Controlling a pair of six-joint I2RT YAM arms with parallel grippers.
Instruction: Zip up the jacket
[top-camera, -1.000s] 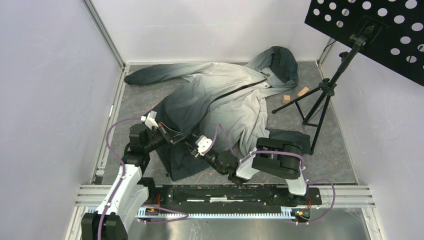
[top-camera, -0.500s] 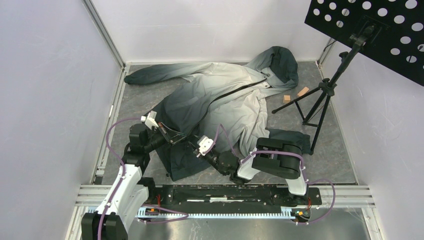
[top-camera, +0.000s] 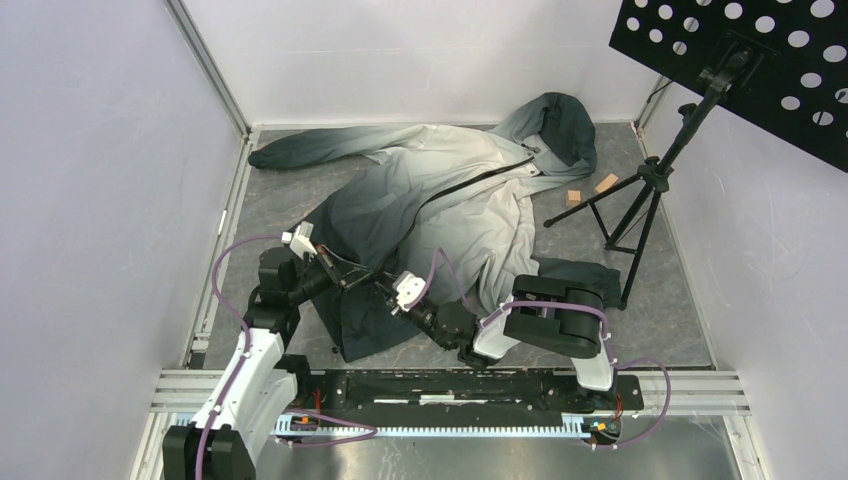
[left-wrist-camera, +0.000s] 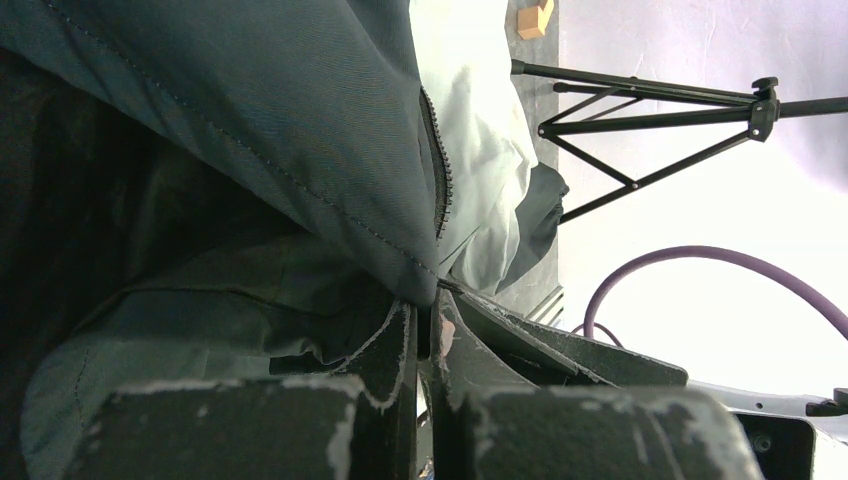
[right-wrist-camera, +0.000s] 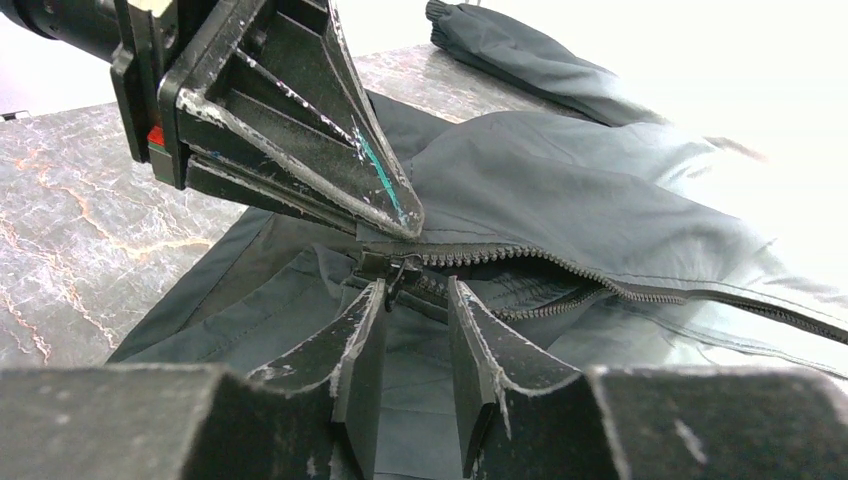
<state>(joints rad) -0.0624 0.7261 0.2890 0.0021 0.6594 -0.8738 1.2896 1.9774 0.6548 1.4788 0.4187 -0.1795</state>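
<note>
- The jacket (top-camera: 450, 190) lay spread across the middle of the grey marbled table (top-camera: 280, 200). Its hood pointed to the far right, one sleeve stretched to the far left, and its dark hem lay nearest the two arms.
- The left gripper (left-wrist-camera: 428, 320) had its fingers pressed together, pinching the teal-grey front edge of the jacket at the bottom of the zipper (right-wrist-camera: 600, 288).
- The right gripper (right-wrist-camera: 416, 290) had its fingers spread just beside the left one, low over the dark lining. The zipper slider (right-wrist-camera: 385, 268) sat just past its fingertips, close to one fingertip and not gripped.
- In the right wrist view, the zipper's two rows of teeth parted just right of the slider.
- In the top view, the dark zipper line ran up the pale chest toward the hood.
- A black tripod stand (top-camera: 640, 190) stood at the far right of the table beside the hood, with two small wooden blocks (top-camera: 605, 183) near its feet.
- A perforated black panel (top-camera: 740, 60) was mounted on top of the stand.
</note>
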